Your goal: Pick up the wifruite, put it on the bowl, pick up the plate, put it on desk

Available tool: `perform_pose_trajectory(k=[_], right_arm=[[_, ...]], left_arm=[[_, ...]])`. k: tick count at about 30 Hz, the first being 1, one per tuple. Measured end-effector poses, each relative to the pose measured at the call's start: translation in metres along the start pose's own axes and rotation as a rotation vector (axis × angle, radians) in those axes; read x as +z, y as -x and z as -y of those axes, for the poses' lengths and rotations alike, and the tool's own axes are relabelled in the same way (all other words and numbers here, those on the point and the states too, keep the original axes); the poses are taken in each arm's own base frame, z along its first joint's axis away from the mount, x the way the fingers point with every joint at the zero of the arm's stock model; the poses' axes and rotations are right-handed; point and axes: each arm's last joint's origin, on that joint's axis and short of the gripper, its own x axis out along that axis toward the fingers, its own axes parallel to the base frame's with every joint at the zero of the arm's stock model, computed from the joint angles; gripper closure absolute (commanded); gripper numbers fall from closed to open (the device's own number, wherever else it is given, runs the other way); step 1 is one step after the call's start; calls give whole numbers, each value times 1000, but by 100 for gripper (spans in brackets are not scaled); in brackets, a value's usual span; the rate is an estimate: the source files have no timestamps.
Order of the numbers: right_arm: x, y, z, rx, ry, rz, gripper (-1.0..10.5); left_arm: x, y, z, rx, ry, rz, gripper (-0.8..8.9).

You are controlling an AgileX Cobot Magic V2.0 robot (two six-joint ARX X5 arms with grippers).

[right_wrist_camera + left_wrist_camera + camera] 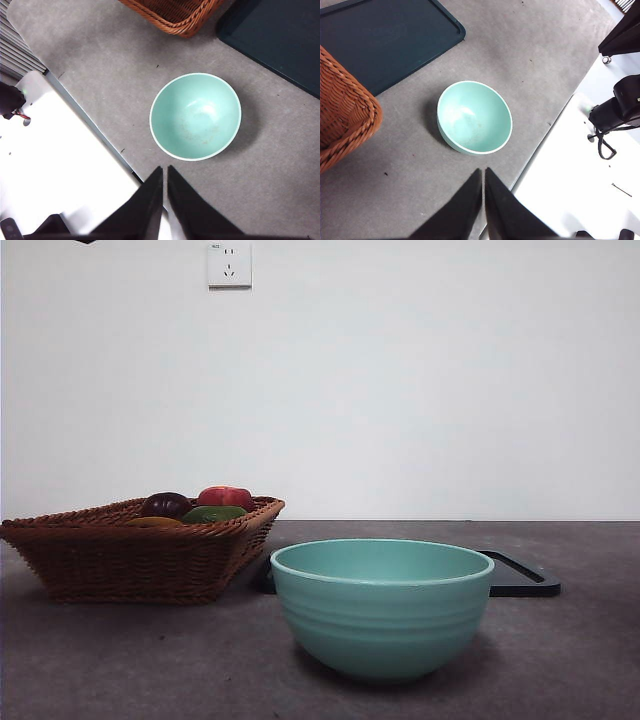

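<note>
One bowl (381, 608) on grey desk (120, 660); white wall (420, 380) behind.

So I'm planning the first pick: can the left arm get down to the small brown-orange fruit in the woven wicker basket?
Probably yes: the brown-orange fruit lies uncovered in the open-topped wicker basket, and the left gripper, jaws shut, holds nothing.

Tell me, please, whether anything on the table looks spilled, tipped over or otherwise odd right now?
Nothing stands out. The bowl sits upright and empty on the desk, the basket holds its fruit, and the dark tray lies flat behind. The left hand and the right hand are both shut above the table's edge.
</note>
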Motion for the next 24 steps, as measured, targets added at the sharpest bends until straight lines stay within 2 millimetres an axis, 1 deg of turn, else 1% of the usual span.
perform_pose_trajectory(k=[9, 11, 13, 15, 17, 18, 19, 22, 24], right_arm=[[0, 0, 0, 0, 0, 0, 941], [0, 0, 0, 0, 0, 0, 941], [0, 0, 0, 0, 0, 0, 941], [0, 0, 0, 0, 0, 0, 941], [0, 0, 0, 0, 0, 0, 941], [0, 0, 0, 0, 0, 0, 941], [0, 0, 0, 0, 0, 0, 941], [0, 0, 0, 0, 0, 0, 941], [0, 0, 0, 0, 0, 0, 941]], left_arm=[[0, 1, 1, 1, -5, 8, 806], [0, 6, 2, 17, -27, 31, 806], [-1, 18, 5, 68, -83, 97, 806], [2, 34, 8, 137, -156, 214, 806], [4, 53, 12, 249, -244, 359, 806], [4, 60, 14, 299, -270, 410, 806], [2, 69, 15, 387, -305, 485, 806], [-7, 87, 18, 630, -368, 660, 806], [-16, 94, 20, 776, -383, 753, 806]])
